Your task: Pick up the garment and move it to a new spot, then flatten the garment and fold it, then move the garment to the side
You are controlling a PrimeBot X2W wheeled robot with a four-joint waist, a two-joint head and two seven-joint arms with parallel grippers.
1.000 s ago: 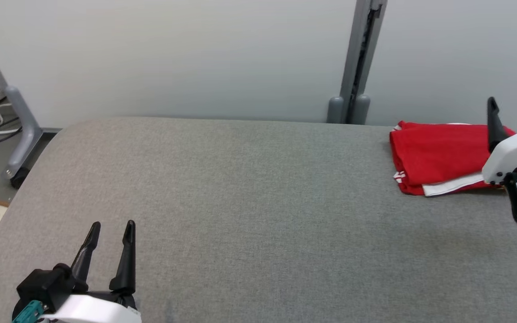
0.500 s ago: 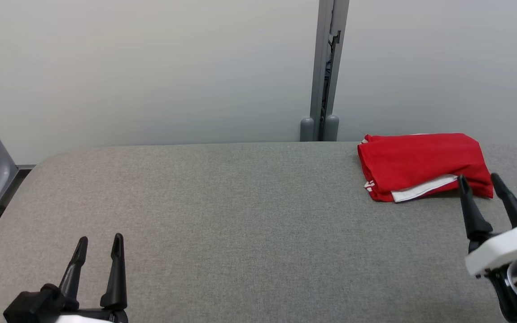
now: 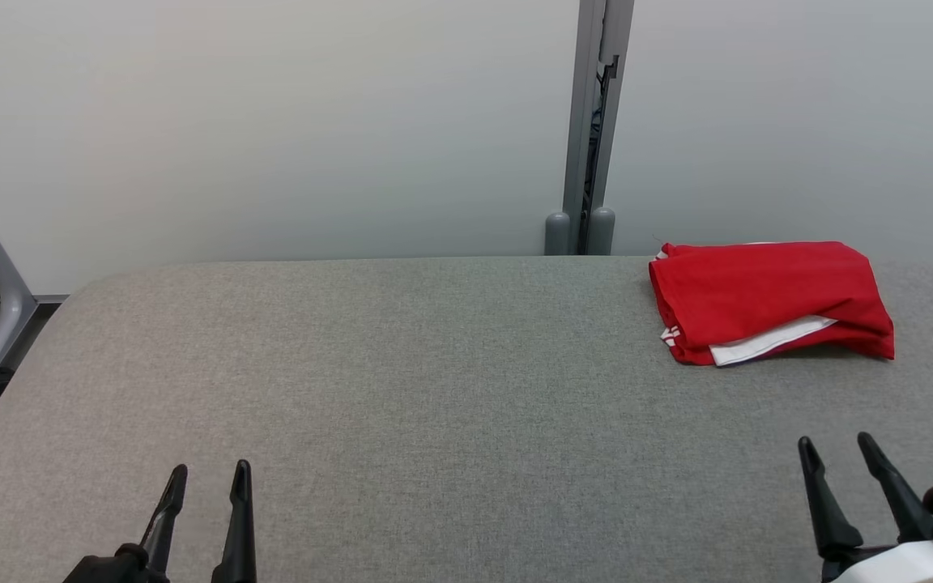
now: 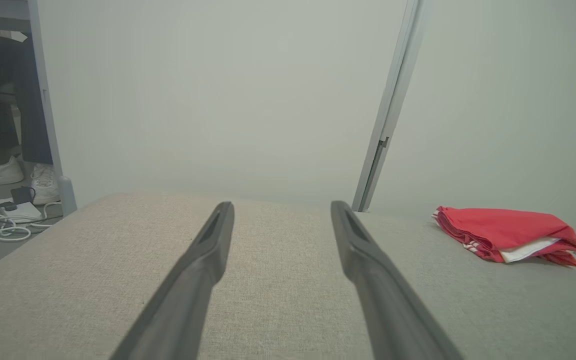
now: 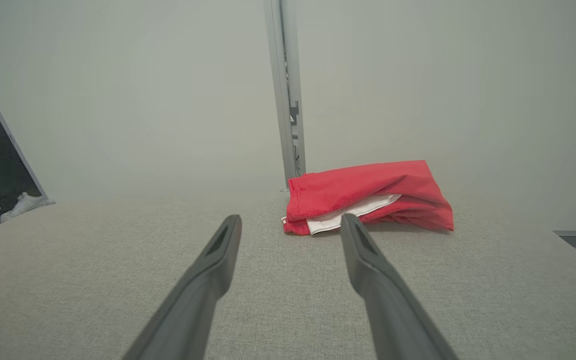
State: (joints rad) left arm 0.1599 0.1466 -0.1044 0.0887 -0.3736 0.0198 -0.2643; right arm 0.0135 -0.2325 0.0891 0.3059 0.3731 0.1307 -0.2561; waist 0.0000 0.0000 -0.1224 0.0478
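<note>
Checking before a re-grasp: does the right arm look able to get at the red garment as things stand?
Probably yes. The right gripper is open, its fingers point toward the garment, and just bare grey table lies between them. Reach itself is a guess.

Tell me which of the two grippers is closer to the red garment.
The right gripper: it sits on the same side of the table as the garment, while the left gripper is far across.

Dark two-fingered grippers
The left gripper (image 3: 210,470) and right gripper (image 3: 835,441) each bear long, black, tapered fingers (image 3: 823,510); a white shell (image 3: 896,567) backs the right pair.
</note>
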